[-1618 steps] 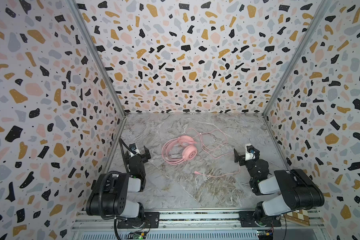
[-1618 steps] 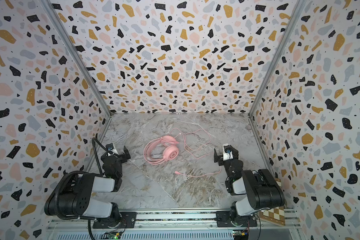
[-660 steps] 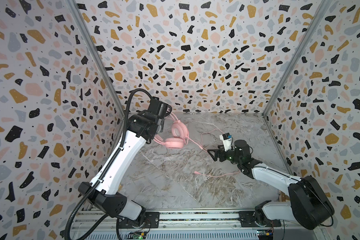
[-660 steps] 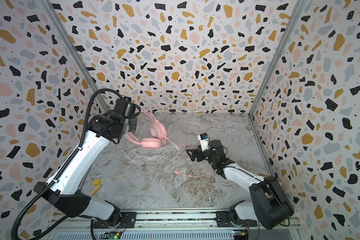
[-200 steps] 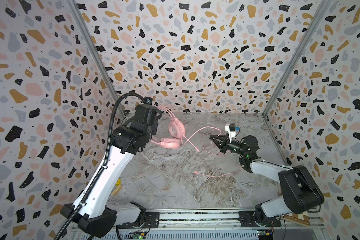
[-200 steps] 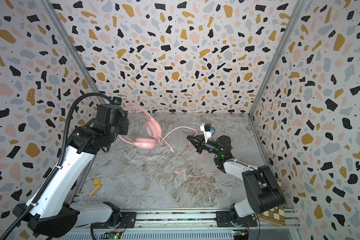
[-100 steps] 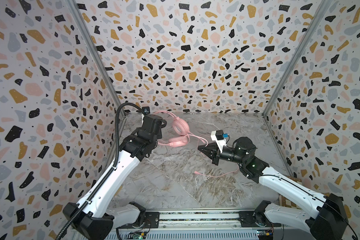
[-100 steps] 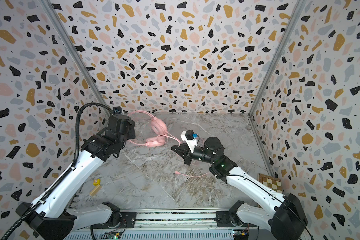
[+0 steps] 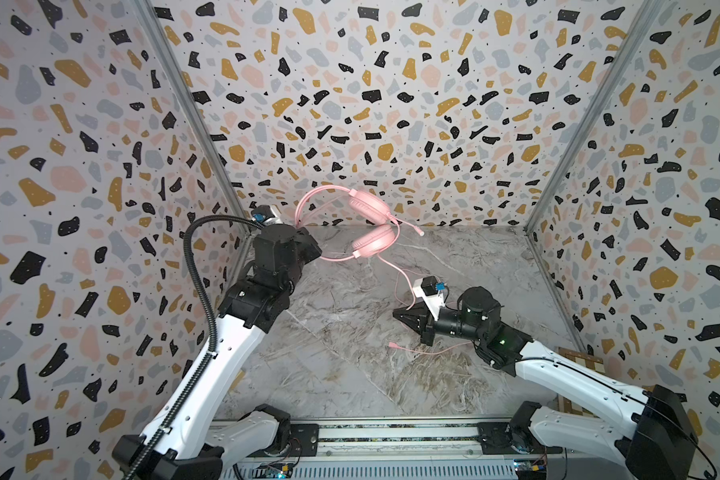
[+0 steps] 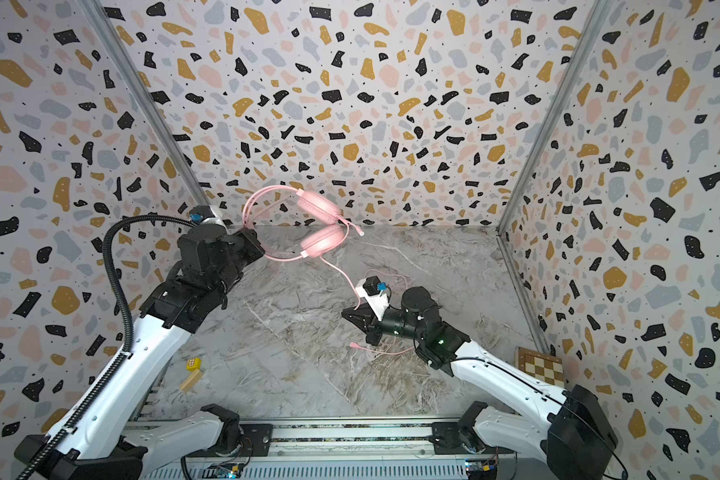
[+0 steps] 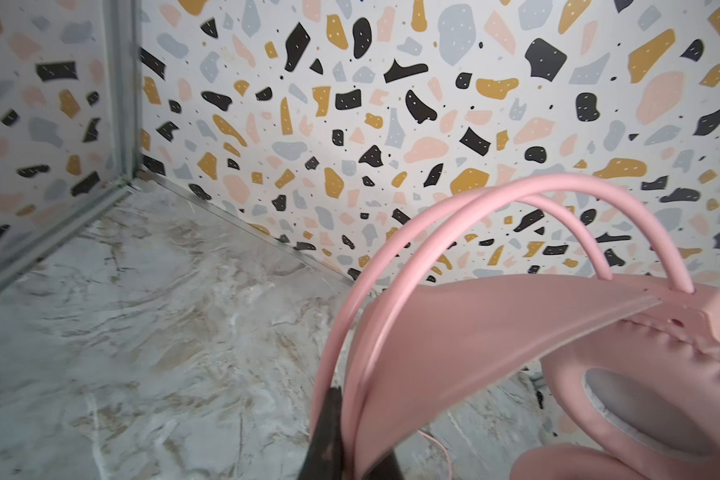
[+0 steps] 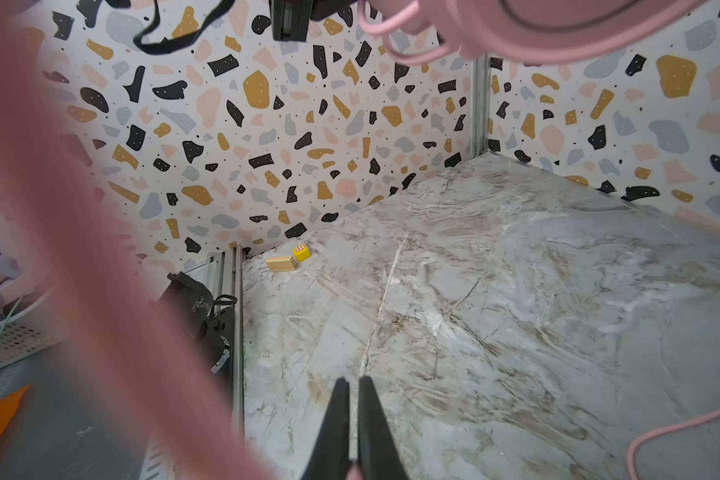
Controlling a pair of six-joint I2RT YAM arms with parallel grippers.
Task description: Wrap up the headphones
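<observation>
One headphones point(image 9: 371, 245), headband point(image 11: 474, 332) clamped in left gripper point(image 9: 316, 249), two earcups point(image 9: 364, 203) beyond its jaws, one cable point(image 12: 100, 270) pinched by right gripper point(image 9: 398, 314)

Three terrazzo-print walls point(image 9: 350, 83) – white with black, mustard, pink, grey chips – joined by metal corner posts point(image 9: 188, 104). Grey marble-look surface point(image 9: 341, 374). Aluminium rail point(image 9: 391, 435) along near edge. Even, diffuse light.

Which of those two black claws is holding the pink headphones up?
The left end effector, by the back-left corner: it is shut on the headband, holding the headphones clear of the table. The right end effector only pinches the trailing cable.
</observation>
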